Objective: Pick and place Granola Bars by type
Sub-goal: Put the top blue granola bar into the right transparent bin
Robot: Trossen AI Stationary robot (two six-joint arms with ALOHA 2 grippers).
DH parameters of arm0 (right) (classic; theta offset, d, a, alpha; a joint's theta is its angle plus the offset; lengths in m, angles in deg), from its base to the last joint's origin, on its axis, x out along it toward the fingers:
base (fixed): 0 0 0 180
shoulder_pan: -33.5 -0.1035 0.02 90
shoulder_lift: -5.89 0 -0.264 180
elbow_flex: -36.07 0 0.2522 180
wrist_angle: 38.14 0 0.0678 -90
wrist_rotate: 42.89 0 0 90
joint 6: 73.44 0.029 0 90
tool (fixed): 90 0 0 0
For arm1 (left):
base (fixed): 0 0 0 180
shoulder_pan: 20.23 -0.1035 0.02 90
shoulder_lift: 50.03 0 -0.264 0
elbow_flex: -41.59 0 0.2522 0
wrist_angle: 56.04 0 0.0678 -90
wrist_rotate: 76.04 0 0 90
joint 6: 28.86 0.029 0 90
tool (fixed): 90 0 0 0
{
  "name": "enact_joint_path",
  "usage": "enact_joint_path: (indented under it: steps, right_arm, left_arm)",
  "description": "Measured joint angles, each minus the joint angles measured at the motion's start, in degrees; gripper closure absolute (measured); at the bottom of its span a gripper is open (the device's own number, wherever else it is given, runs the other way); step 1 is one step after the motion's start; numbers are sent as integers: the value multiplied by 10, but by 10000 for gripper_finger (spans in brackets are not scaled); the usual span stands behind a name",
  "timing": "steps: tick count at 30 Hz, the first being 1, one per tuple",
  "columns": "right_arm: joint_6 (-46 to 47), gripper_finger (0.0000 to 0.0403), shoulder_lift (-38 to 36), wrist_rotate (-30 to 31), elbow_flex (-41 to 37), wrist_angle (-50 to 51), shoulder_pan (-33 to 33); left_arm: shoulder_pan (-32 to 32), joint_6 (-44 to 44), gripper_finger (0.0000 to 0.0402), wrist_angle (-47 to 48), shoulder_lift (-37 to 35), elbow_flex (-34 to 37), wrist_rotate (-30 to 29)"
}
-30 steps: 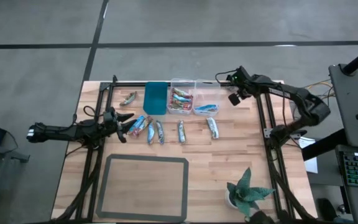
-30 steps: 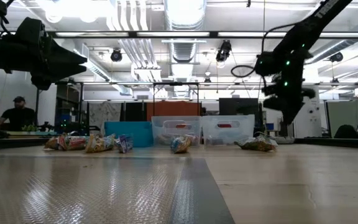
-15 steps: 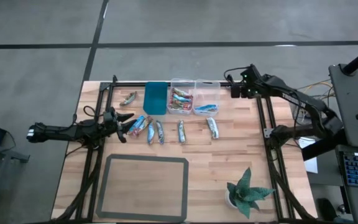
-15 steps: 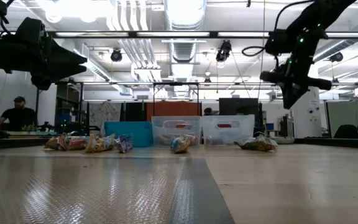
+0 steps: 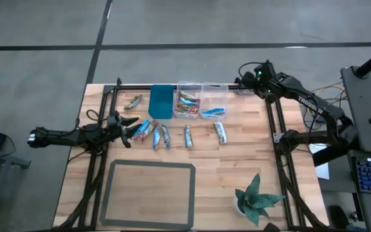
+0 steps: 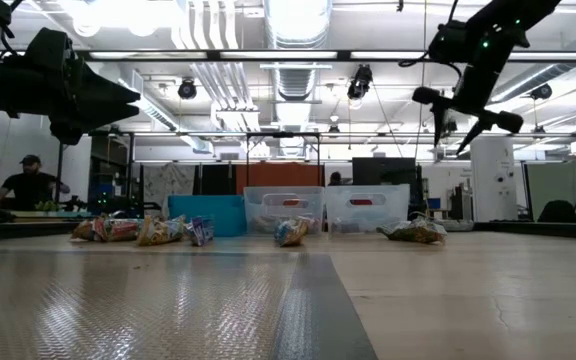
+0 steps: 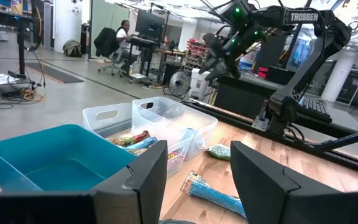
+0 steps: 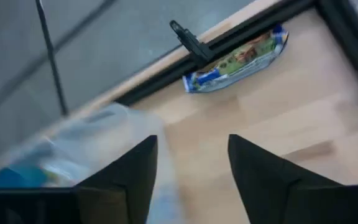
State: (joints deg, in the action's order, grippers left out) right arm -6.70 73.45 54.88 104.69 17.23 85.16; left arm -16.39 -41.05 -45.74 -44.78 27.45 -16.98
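With the middle clear bin (image 5: 188,103) as landmark, the left gripper (image 5: 125,129) waits left of and nearer than it, fingers parted and empty, high beside the loose granola bars (image 5: 153,133), probably lined up for the next pick. These bars are short, shiny wrapped packets: bluish ones in a row before the bins, reddish multicoloured ones inside the landmark bin, blue ones in the right clear bin (image 5: 214,108). The right gripper (image 6: 463,105) hangs high, right of and beyond the landmark, fingers spread and empty, near a greenish bar (image 8: 236,59) by the frame rail (image 8: 253,31), presumably its next target.
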Motion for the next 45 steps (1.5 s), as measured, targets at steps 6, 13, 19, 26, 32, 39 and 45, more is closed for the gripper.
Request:
enact_joint_path:
  steps: [6,13,19,26,32,39,45]
  right_arm:
    - [114,197,-16,10,8,-6,0]
    - [296,199,-34,109,9,-6,0]
    - [358,199,-12,119,8,-37,3]
    - [369,174,26,107,18,-58,11]
    - [428,119,34,103,18,-44,32]
    - [428,99,50,102,21,-47,60]
    - [428,105,50,107,21,-50,101]
  left_arm:
    - [0,0,243,0,0,0,0]
    - [0,0,243,0,0,0,0]
    - [0,0,243,0,0,0,0]
    - [0,0,243,0,0,0,0]
    - [0,0,243,0,0,0,0]
    - [0,0,243,0,0,0,0]
    - [0,0,243,0,0,0,0]
